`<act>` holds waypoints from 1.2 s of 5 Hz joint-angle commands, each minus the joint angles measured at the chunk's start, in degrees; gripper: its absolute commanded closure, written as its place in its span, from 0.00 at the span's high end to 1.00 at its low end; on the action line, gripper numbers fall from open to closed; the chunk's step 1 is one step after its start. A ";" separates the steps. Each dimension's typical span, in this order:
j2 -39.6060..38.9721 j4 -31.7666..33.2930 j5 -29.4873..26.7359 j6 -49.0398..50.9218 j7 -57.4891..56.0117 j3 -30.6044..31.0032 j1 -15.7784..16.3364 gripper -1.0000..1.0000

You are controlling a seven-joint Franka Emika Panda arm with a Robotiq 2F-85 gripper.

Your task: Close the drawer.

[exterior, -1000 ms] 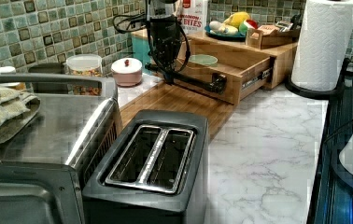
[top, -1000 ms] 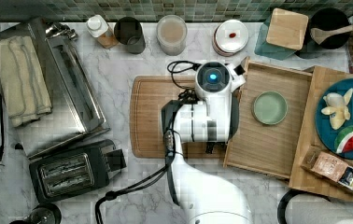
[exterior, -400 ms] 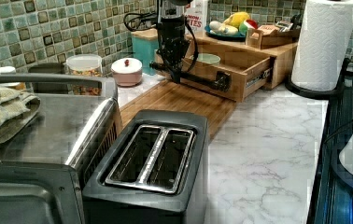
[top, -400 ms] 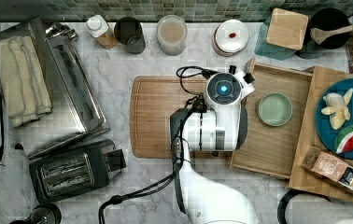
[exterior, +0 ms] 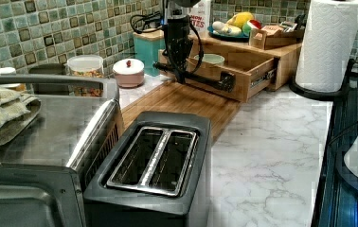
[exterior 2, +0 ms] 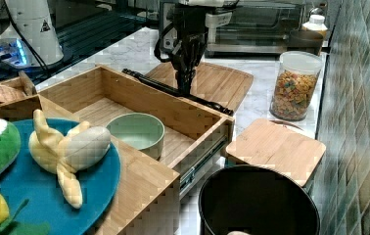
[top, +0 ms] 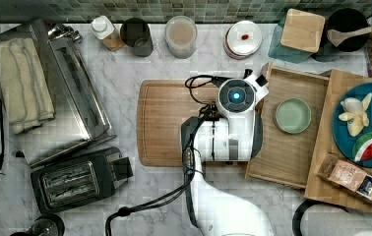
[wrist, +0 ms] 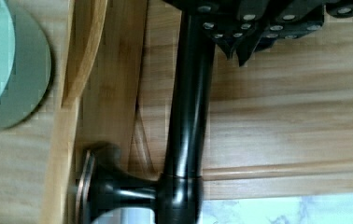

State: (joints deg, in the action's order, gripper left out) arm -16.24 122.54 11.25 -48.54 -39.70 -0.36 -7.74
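Observation:
The drawer [top: 282, 147] is a light-wood box pulled partway out of a wooden cabinet [top: 339, 189], with a green bowl [top: 293, 115] inside it. Its black bar handle [exterior 2: 207, 103] runs along the front wall. My gripper [exterior 2: 185, 84] points straight down, shut, with its tips against the handle's outer side, the side toward the cutting board [top: 169, 123]. In the wrist view the fingertips [wrist: 240, 49] sit beside the handle bar [wrist: 191, 116], not around it. The left view shows the gripper [exterior: 182, 75] at the handle [exterior: 205, 79].
A toaster [top: 73, 179] and toaster oven [top: 71, 98] stand at the top view's left. Jars [top: 180, 35] line the back wall. A blue plate of toy fruit [top: 366, 123] rests on the cabinet. A paper towel roll [exterior: 328, 45] and a black pot [exterior 2: 256, 205] stand near the drawer.
My arm has moved toward the top view's right with the gripper against the handle, and the drawer has slid a little further into the cabinet.

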 commanded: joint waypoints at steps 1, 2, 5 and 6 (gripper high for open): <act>3.33 2.04 11.30 0.60 2.18 -10.55 -4.90 0.00; 2.31 0.74 13.20 -0.12 1.92 -12.60 -6.03 0.00; -5.41 -10.42 12.32 0.54 -14.46 -17.12 -13.03 0.00; -6.15 -13.76 11.40 5.43 -14.31 -18.71 -12.31 0.00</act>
State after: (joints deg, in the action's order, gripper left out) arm -20.80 117.39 21.47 -46.19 -52.34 -11.41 -11.92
